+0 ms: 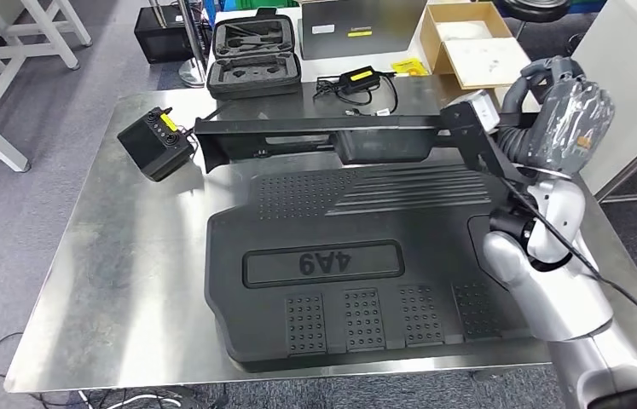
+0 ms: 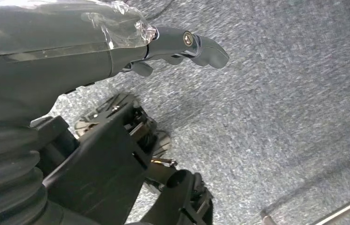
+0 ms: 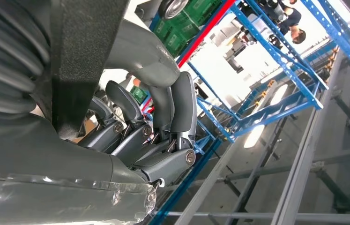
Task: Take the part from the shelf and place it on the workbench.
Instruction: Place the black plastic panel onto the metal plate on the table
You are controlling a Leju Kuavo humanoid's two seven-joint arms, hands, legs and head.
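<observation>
The part [image 1: 366, 264] is gripped at its far right edge by the right hand [image 1: 566, 115] — tilted up, it could slip onto the workbench [image 1: 127, 281]; the left hand [image 2: 182, 44] hangs unladen, fingers nearly straight.

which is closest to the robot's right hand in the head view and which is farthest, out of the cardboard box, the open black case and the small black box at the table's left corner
From the right hand, which grips the black part:
1. Cardboard box, just beyond the hand, at the back right.
2. Open black case, at the back, towards the middle.
3. Small black box, on the workbench at its far left corner.
</observation>
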